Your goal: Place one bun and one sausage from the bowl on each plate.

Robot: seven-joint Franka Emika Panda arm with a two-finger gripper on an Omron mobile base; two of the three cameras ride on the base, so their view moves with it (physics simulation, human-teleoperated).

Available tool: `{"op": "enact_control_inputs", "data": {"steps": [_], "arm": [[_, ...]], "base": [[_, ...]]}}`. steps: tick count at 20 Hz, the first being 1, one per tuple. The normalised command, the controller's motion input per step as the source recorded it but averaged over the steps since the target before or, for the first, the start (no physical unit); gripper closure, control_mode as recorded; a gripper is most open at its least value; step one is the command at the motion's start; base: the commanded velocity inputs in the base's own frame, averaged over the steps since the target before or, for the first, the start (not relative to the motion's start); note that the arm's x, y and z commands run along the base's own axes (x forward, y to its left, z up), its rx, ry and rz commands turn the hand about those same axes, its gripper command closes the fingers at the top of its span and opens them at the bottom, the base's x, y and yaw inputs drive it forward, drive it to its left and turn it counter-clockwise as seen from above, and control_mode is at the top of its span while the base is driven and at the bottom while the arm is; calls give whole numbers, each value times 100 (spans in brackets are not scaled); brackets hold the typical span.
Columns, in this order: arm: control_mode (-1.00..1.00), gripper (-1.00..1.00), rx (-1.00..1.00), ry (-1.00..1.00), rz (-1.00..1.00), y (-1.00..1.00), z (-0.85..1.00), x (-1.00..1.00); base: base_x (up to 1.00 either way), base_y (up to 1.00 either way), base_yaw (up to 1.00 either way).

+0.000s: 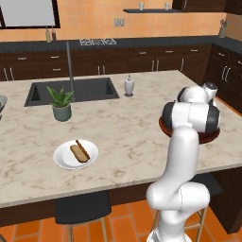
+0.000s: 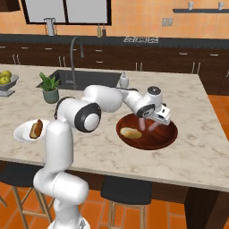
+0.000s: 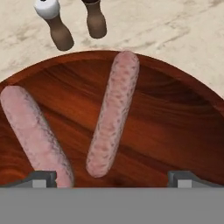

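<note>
1. White and smooth, the robot's rounded arm fills the lower right of the left base view, nearest the camera. Beyond it a pale marbled surface [image 1: 127,127] is seen. A white plate [image 1: 75,155] with a raised rim lies left of the arm, carrying a bun [image 1: 77,152] with a sausage on it. The reddish-brown bowl [image 1: 208,137] is mostly hidden behind the arm.

2. From the right base view, the gripper [image 2: 150,121] is seen lowered over the bowl's far side, fingers spread wide and holding nothing. A pale oval bun lies in the bowl, left of the gripper. The orange-tan plate cannot be made out.

3. From the hand view, two pinkish, mottled, cylindrical sausages lie on the glossy wood-grained bowl floor. One sausage [image 3: 113,114] lies between the finger tips; the other [image 3: 35,133] lies by the left tip. The second plate's serving is judged to be in hand; next, the fingers would need to descend and close across the middle sausage.
</note>
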Motion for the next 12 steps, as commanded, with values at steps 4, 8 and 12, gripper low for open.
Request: {"op": "enact_control_inputs", "data": {"steps": [4,8,12], "arm": [[-100,-100,0,0,0,0,-35,29],[-100,-100,0,0,0,-3,-35,25],[-100,-100,0,0,0,-3,-28,18]], "base": [[0,0,0],[0,0,0],[0,0,0]]}}
